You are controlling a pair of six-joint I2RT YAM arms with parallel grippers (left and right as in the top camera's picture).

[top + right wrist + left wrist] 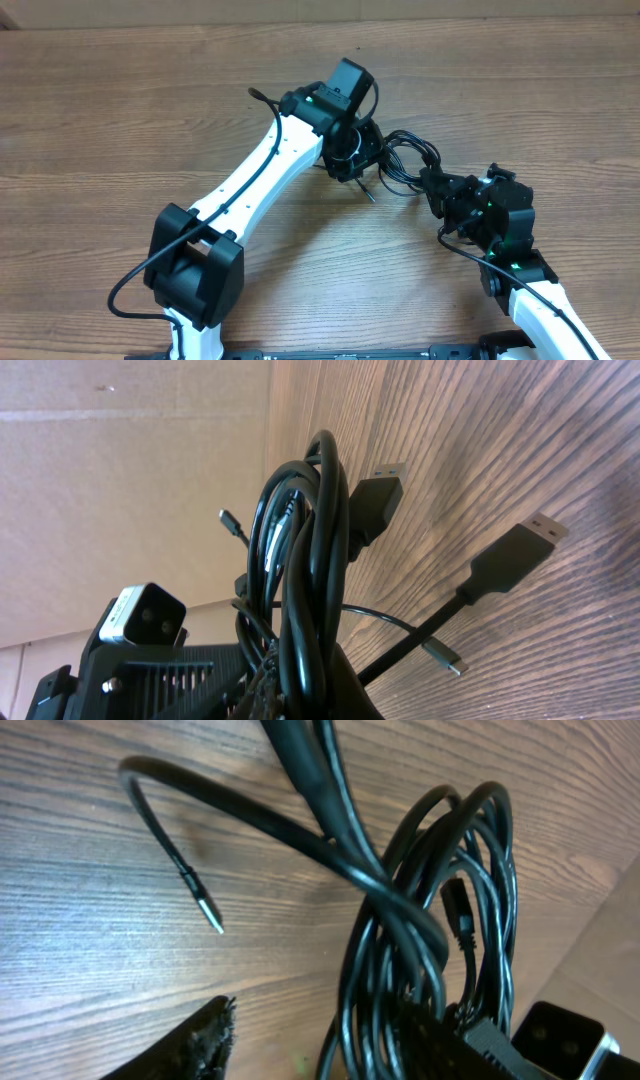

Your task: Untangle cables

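The cables (pixel 408 158) are a bundle of thin black loops hanging above the wooden table between my two grippers. My left gripper (pixel 352 165) points down at the bundle's left side. In the left wrist view its jaws (pixel 335 1020) stand partly apart: the cables (pixel 420 920) lie against the right finger, and bare wood shows beside the left finger (pixel 210 1040). A loose thin plug end (pixel 205 910) hangs above the wood. My right gripper (pixel 437 188) holds the bundle's right side. In the right wrist view the cables (pixel 305 560) rise out of its shut jaws (pixel 320 695), with a USB plug (pixel 520 550) sticking out.
The table (pixel 120 120) is brown wood grain. A cardboard wall (pixel 130 480) stands along its far edge. My left arm's white link (pixel 260 175) stretches diagonally from the front left. The left wrist's camera housing (pixel 145 615) sits close to the right gripper.
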